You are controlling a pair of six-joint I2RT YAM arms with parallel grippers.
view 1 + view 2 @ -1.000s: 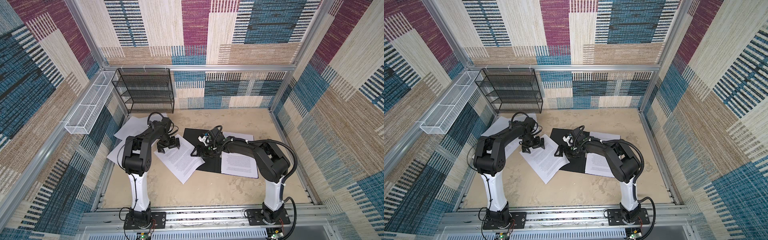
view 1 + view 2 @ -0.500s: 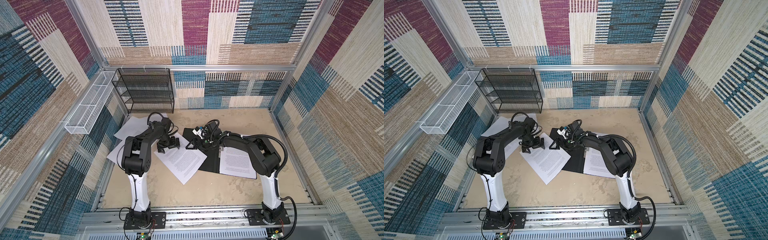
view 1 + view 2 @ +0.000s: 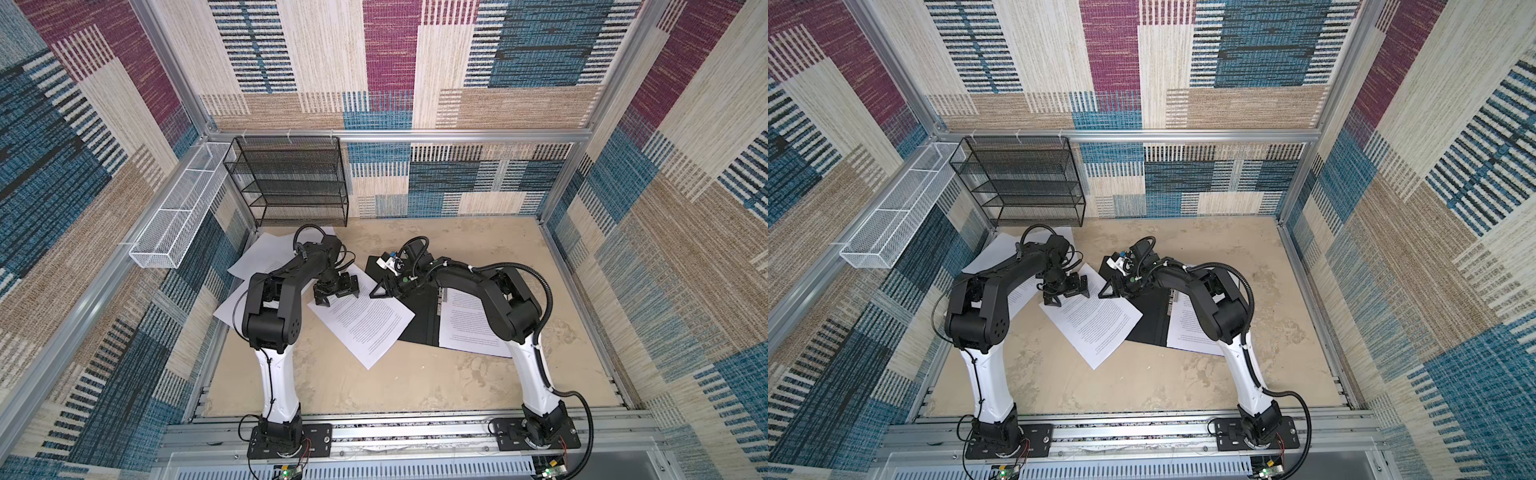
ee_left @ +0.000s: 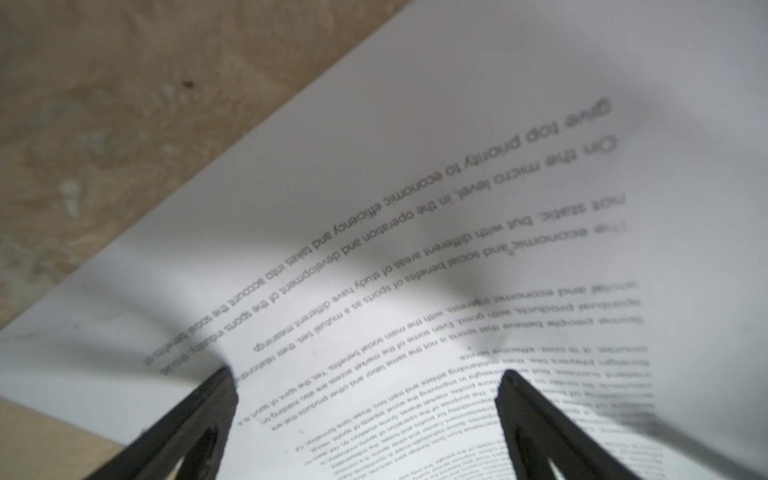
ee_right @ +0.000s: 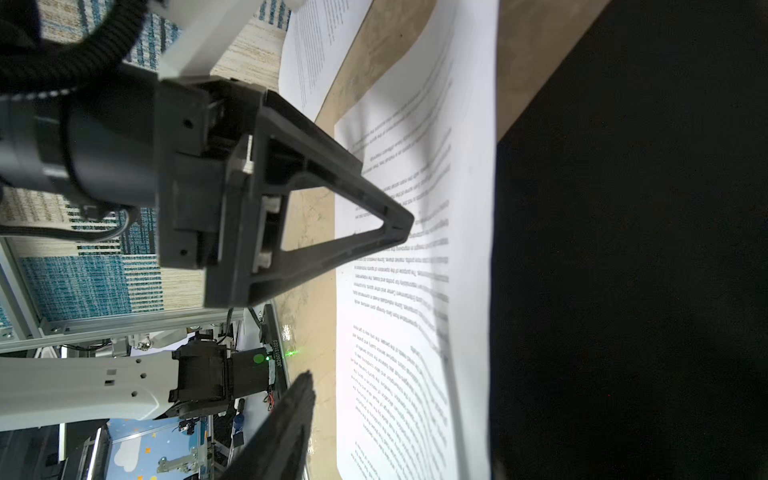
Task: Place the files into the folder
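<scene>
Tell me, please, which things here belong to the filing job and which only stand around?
Job:
- folder
- middle sheet
- filed sheet
- left sheets

Standing around:
- black rack
- white basket

Both arms reach inward; the left gripper (image 3: 338, 297) spreads its fingers (image 4: 212, 405) wide, the right gripper (image 3: 380, 290) close beside.

White-and-black arms (image 3: 270, 307), corrugated cables (image 3: 548, 297), black triangular-fingered left gripper (image 3: 337, 299)
</scene>
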